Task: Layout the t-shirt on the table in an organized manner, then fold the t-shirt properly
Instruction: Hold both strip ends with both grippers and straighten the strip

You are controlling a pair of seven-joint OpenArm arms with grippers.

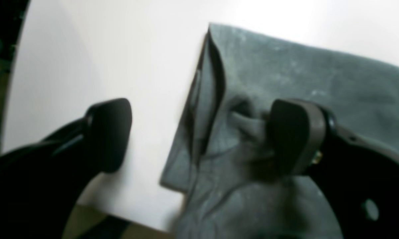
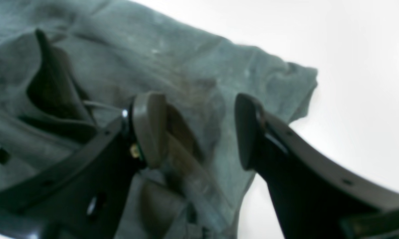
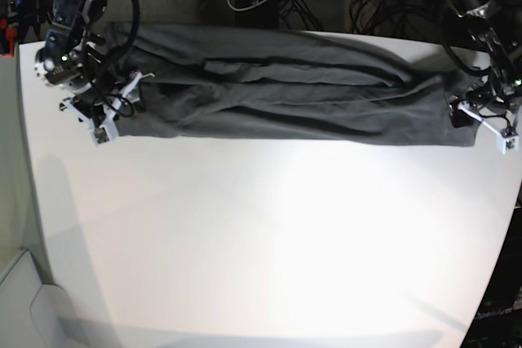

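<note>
Plainly, the t-shirt (image 3: 285, 87) lies stretched across the table (image 3: 269, 242).

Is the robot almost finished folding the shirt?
Partly. The t-shirt already lies folded into a long band across the table's far side. The left hand is open at one end, the right hand open over the other. Folding it shorter remains.

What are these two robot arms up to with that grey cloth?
Two arms are laying out a dark grey t-shirt on a white table. It lies stretched in a long, partly folded band across the far side. The left gripper stands wide open at one end, one finger above the cloth; the right gripper hovers open over the other.
</note>
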